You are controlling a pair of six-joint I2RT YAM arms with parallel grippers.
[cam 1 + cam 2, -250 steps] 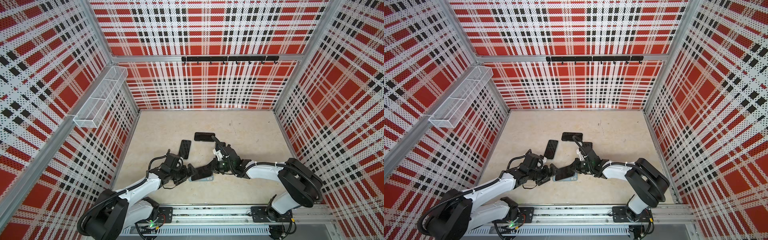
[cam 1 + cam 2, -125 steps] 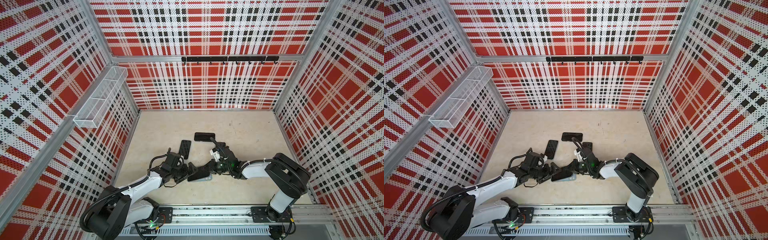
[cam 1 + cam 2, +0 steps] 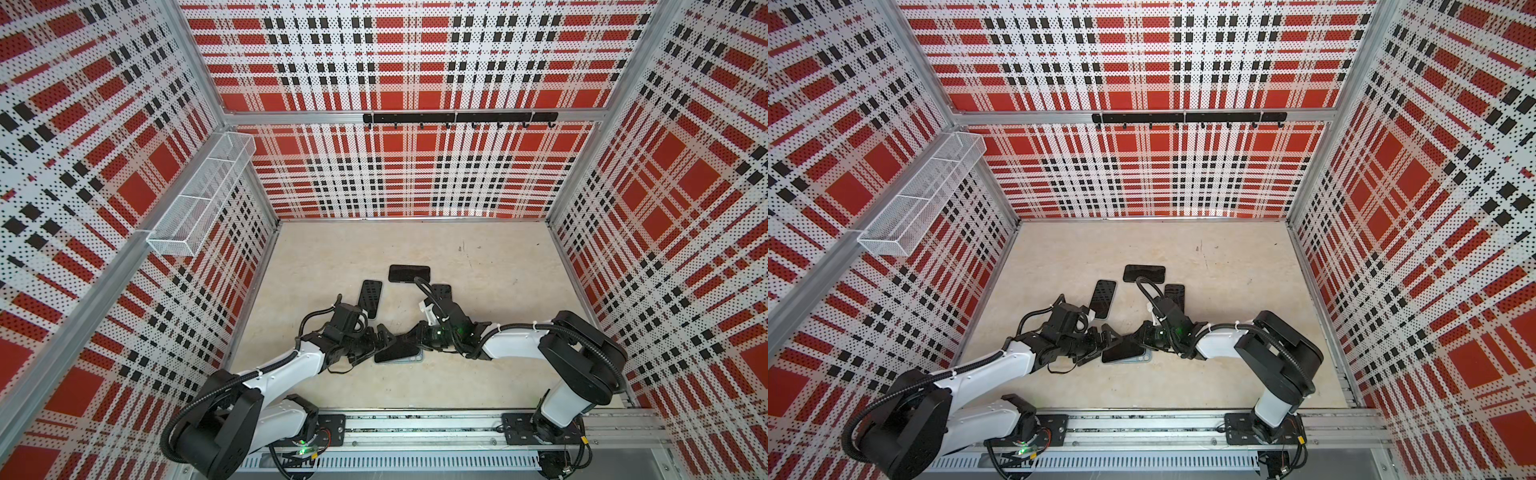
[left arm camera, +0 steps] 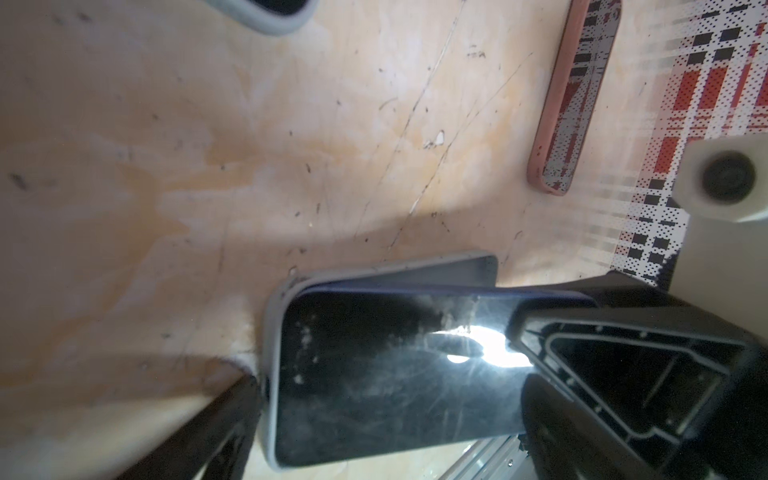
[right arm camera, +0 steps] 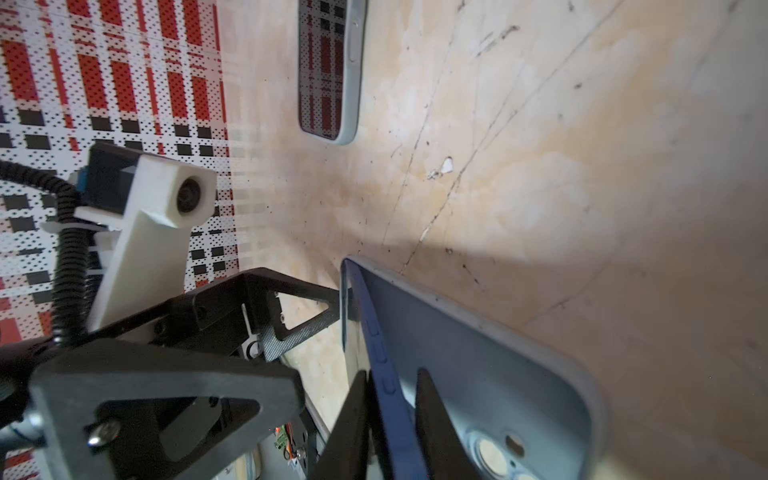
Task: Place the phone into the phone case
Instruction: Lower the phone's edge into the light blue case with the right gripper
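Observation:
The phone (image 3: pixel 397 351) (image 3: pixel 1121 351), dark blue with a black screen, lies tilted on the pale grey-blue phone case (image 3: pixel 411 360) (image 3: pixel 1140 358) near the table's front. In the left wrist view the phone (image 4: pixel 395 365) has one end inside the case's rim (image 4: pixel 270 332); its other end is raised. My left gripper (image 3: pixel 376 345) (image 4: pixel 395 424) is wide open, its fingers either side of that end. My right gripper (image 3: pixel 415 332) (image 5: pixel 392 374) straddles the phone's blue edge (image 5: pixel 374 328) above the case's inside (image 5: pixel 478 353). One finger touches the edge and the other stands slightly off it.
Three more phones lie behind the arms: one (image 3: pixel 409 273) crosswise, one (image 3: pixel 370 298) on the left and one (image 3: pixel 441 291) partly under the right arm's cable. A wire basket (image 3: pixel 199 195) hangs on the left wall. A hook rail (image 3: pixel 457 117) runs along the back wall.
The right gripper's jaws have eased slightly apart round the phone's edge, and the right arm's elbow has shifted sideways. The left arm has stayed nearly in place, and the phone has shifted slightly left.

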